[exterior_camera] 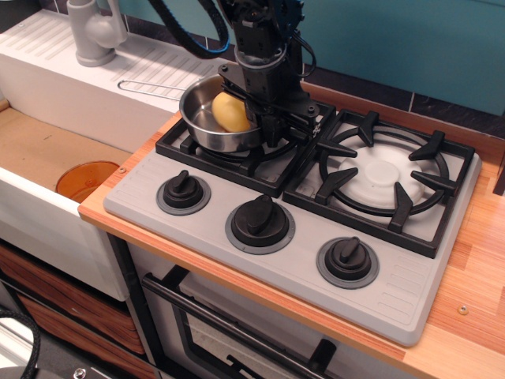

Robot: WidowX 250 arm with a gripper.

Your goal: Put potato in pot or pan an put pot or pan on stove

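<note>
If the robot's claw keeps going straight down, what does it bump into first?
Probably the pot's right rim, with the black burner grate just beneath. The gripper points down at that edge, beside the potato. Depth is hard to judge from this single view.
</note>
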